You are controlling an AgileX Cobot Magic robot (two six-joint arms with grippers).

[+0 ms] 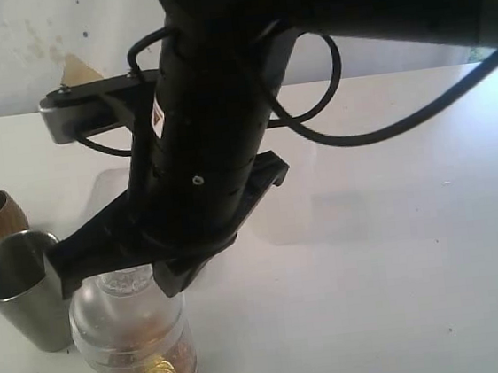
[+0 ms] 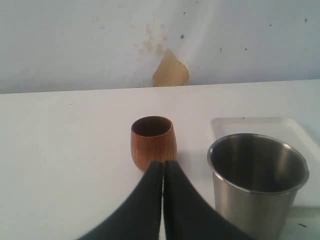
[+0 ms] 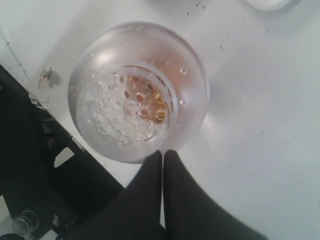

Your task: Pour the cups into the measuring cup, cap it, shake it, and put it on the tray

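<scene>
Evidently both cups are done with: the steel tumbler [image 2: 257, 185] shows a bare inside, though the brown cup's [image 2: 153, 142] dark interior cannot be read. In the exterior view the measuring cup [image 1: 134, 350] stands at about 7 o'clock on the table [image 1: 398, 251], with amber liquid pooled low in it. The tumbler is just beside it at its 10 o'clock, and the brown cup is beyond that at 11 o'clock. The tray [image 2: 280, 125] shows best from the left wrist, lying behind the tumbler.

The right gripper [image 3: 162, 152] hangs directly over the measuring cup with its fingers pressed together, holding nothing. The left gripper [image 2: 163, 162] is likewise pressed flat and empty, pointing at the brown cup.

Something narrower sits on the cup's mouth, but whether it is a fully seated cap I cannot tell. That is the main risk: shaken with a loose top, the liquid would spray out. Descending with the fingers together would push the cup over instead of gripping it. Spreading them so close to the tumbler could knock the tumbler aside.
</scene>
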